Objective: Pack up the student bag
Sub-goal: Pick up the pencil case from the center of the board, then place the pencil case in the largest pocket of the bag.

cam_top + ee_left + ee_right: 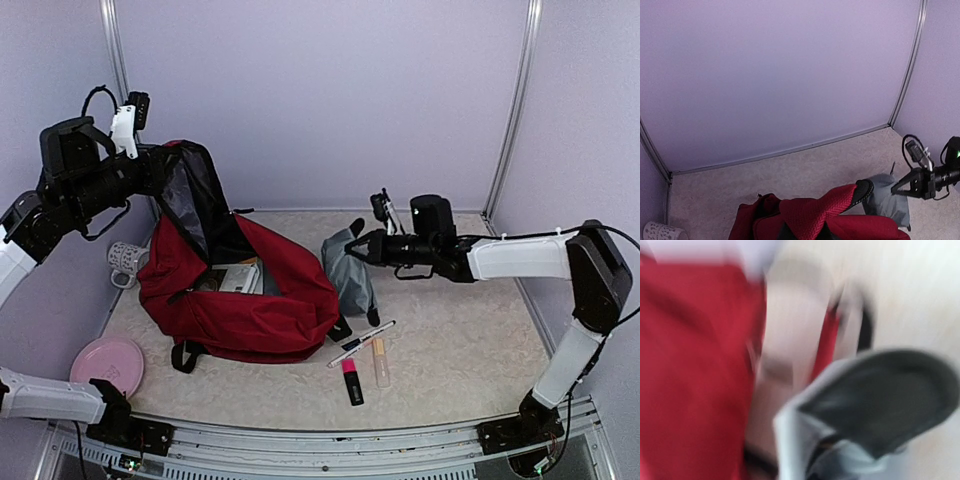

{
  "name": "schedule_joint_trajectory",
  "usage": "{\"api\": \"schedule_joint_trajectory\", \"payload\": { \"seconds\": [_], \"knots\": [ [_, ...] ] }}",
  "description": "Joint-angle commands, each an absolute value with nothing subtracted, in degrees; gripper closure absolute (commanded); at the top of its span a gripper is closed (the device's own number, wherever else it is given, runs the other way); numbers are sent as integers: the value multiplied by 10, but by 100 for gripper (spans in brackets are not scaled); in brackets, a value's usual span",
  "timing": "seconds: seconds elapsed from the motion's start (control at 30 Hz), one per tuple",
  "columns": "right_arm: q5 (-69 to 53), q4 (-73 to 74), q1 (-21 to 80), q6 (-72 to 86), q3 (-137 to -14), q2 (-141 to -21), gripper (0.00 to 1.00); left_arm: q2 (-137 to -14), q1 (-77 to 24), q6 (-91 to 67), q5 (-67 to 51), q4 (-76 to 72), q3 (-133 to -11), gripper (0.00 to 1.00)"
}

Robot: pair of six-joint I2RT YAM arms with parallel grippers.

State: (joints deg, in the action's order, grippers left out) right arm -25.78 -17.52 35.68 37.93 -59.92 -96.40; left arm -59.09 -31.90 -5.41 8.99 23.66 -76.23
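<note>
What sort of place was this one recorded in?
Probably a lab robot cell, not a real classroom: plain lilac panel walls on metal frame posts, and a carpeted table with two arms bolted to its near edge.

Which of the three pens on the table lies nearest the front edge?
The pink highlighter with a black end; the black-and-white pen and the pale pen lie farther back.
</note>
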Motion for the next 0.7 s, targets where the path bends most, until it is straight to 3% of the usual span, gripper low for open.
{"api": "schedule_joint_trajectory", "payload": {
  "seconds": [0.0,0.13,0.33,0.5,0.67],
  "knots": [
    [-161,-137,310,322,-571,-842,100,-597,-319,-82,40,104,-760,100],
    [-124,-98,295,270,-584,-755,100,-622,-327,-106,-1,84,-746,100],
    [-212,-60,363,213,-643,-714,100,-665,-384,-107,-5,60,-754,100],
    [-282,-177,451,290,-640,-765,100,-703,-430,-102,-19,53,-782,100],
    [-289,-202,502,300,-659,-864,100,-712,-449,-108,-19,48,-784,100]
  ]
}}
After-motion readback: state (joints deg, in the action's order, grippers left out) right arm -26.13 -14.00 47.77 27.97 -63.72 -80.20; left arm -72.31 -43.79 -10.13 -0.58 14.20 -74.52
